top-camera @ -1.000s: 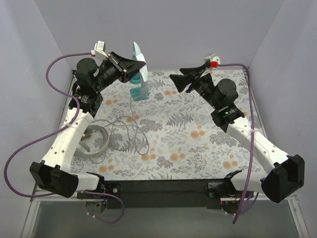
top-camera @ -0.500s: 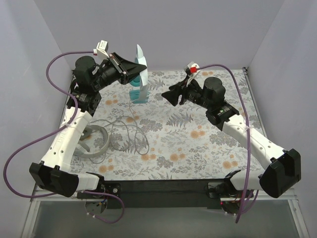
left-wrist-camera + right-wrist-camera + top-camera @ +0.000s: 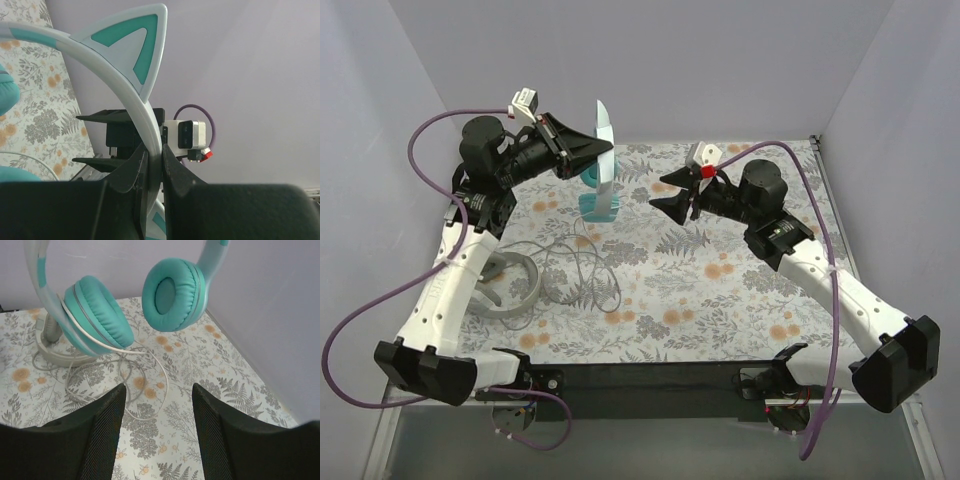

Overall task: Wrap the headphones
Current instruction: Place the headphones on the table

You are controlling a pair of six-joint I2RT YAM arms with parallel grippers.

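- Top view: the left gripper is clamped on the pale headband of the teal headphones. It holds them up over the far left part of the table, with the ear cups hanging below.
- The right gripper hangs just to the right of them. Its jaws are apart, grip nothing and point toward them.
- The grey headphones lie flat on the table beside the left arm. Their thin cable lies in loose loops next to them.
- Left wrist view: the two fingers press the headband from both sides, just below a teal-and-white cat ear. Behind it are the right gripper's black jaws and a white camera.
- Right wrist view: the fingers stand wide apart with only the table between them. Both teal ear cups hang ahead, above the table. The grey headphones lie behind the left cup, and cable loops lie below.
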